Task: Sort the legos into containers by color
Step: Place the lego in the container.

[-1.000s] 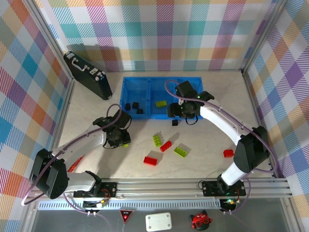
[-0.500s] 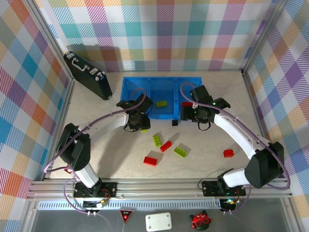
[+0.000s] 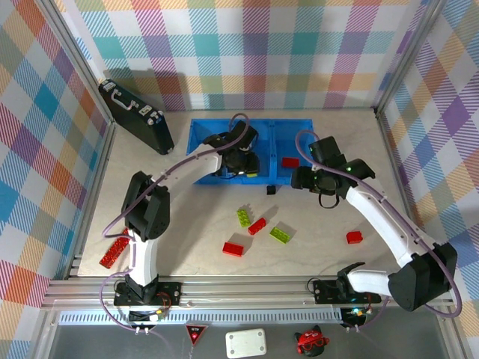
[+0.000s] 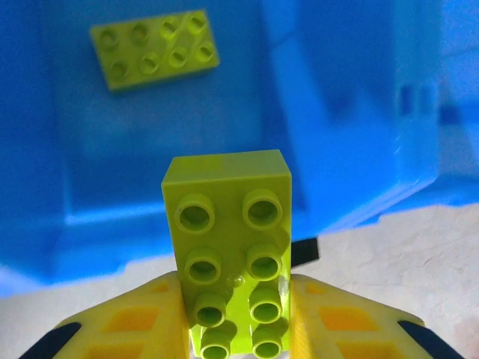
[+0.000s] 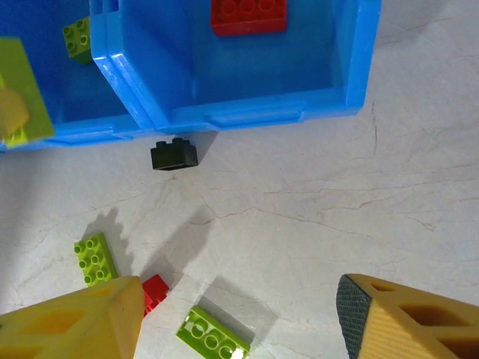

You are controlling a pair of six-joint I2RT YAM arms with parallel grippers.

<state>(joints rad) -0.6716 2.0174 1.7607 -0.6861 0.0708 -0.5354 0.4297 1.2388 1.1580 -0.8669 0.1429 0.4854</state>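
My left gripper (image 4: 232, 299) is shut on a lime green lego (image 4: 228, 247), held above the middle compartment of the blue bin (image 4: 352, 112). Another green lego (image 4: 155, 49) lies on that compartment's floor. From above, the left gripper (image 3: 243, 163) hangs over the bin (image 3: 202, 134). My right gripper (image 5: 239, 314) is open over the table just in front of the bin (image 5: 247, 112), nothing between its fingers. A red lego (image 5: 248, 15) lies in the right compartment, also seen from above as the red lego (image 3: 290, 161). The left compartment is mostly hidden by the left arm.
Loose on the table are a black lego (image 3: 271, 190), green legos (image 3: 244, 217) (image 3: 280, 234) and red legos (image 3: 257, 226) (image 3: 233, 249) (image 3: 354, 237). A red piece (image 3: 114, 250) lies at the far left. The black briefcase (image 3: 136, 116) leans at the back left.
The left arm swung from the table on the left up over the bin's middle compartment with the green lego. The right gripper drew back rightward from the bin; a red lego now lies in the right compartment.
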